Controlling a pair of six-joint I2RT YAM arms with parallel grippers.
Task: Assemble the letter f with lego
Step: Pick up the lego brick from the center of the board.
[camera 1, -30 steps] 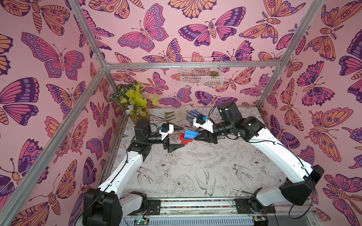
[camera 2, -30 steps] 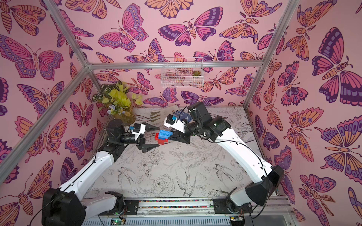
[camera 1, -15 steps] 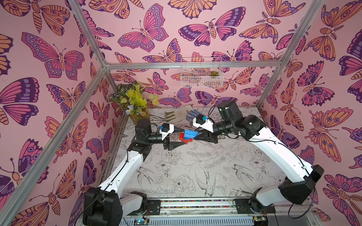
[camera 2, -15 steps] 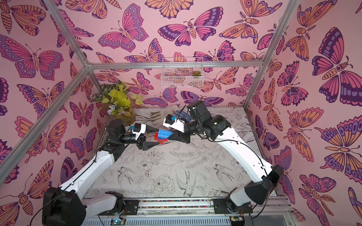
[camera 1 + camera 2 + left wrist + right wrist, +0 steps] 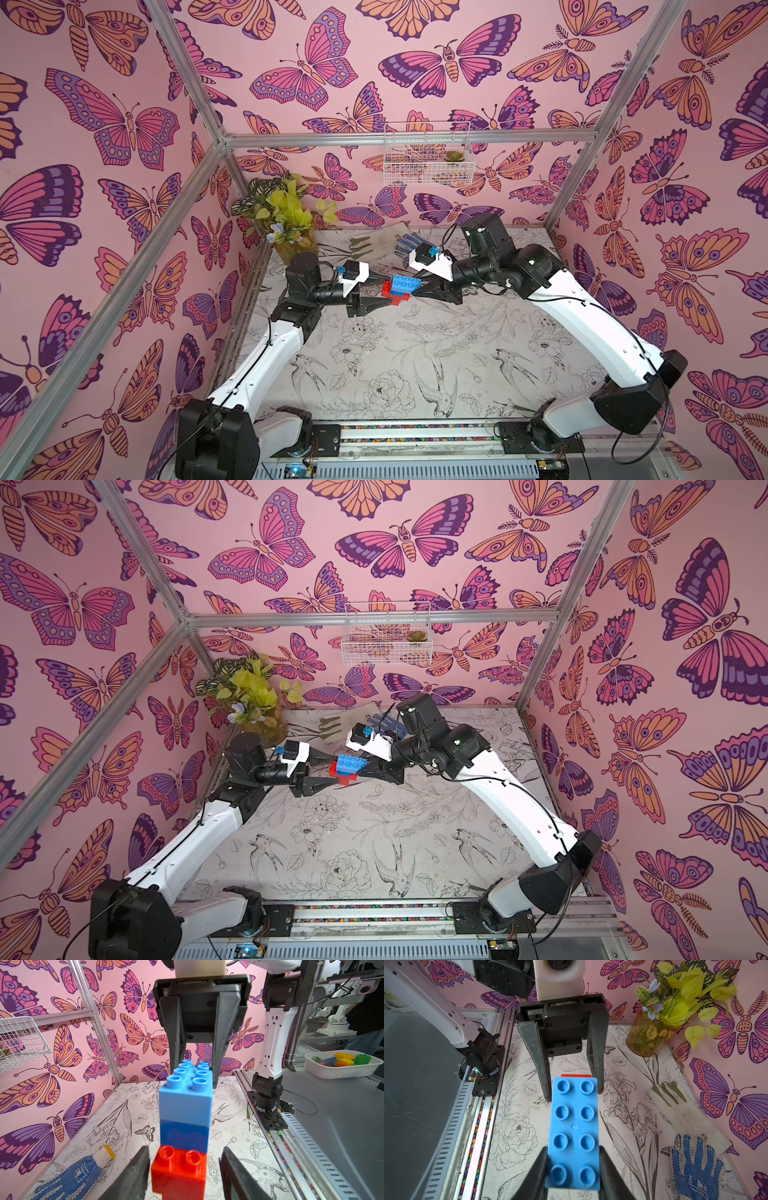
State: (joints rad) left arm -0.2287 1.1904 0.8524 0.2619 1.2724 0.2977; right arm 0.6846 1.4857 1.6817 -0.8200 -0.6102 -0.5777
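A blue dotted glove (image 5: 409, 245) and a pale glove (image 5: 370, 245) lie flat on the table (image 5: 415, 353) near the back wall, behind my work. A potted plant (image 5: 286, 216) fills the back left corner. The brick stack (image 5: 400, 286) is in the air over the table's far part, between both arms. Its long blue brick (image 5: 574, 1122) runs from gripper to gripper, studs up, with a red brick (image 5: 178, 1172) beneath at the left end. My right gripper (image 5: 573, 1150) clamps the blue brick's end. My left gripper (image 5: 185, 1149) straddles the red brick, with a gap showing on one side.
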